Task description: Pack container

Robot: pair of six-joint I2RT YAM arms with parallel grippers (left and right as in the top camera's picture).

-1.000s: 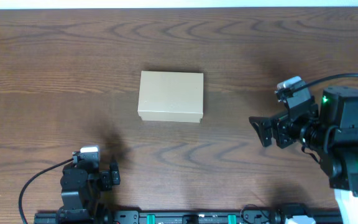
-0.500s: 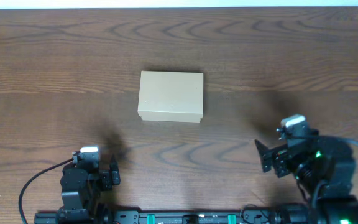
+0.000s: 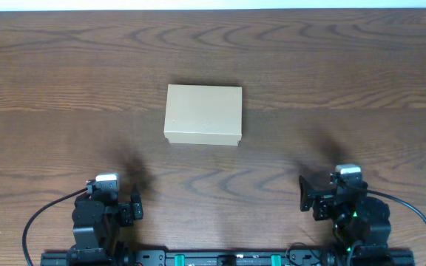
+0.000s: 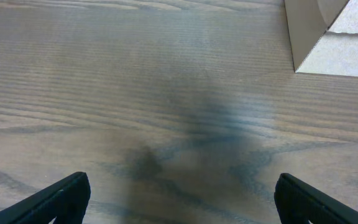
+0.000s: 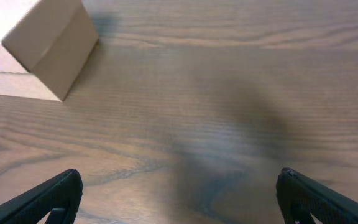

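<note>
Box (image 3: 203,114) sits mid-table, lid down flat, long side running left to right, nothing touching it. Both arms are low at the near edge of the table (image 3: 361,66), well apart from the box.

Left gripper (image 3: 134,206): on the wrist view its two fingertips (image 4: 64,194) poke in at the bottom corners of the frame, spread wide, only bare wood grain between them. Jaws gaping, gripping nothing, touching nothing. A corner of the box (image 4: 328,34) shows at the top right, far ahead of the tips.

Right gripper (image 3: 306,198): same story. Fingertips (image 5: 51,194) are out at the bottom corners, jaws spread wide, empty, with a soft shadow on the wood between them. The box (image 5: 50,51) is up in the top left, angled, one corner towards the camera, well clear of the fingers.
</note>
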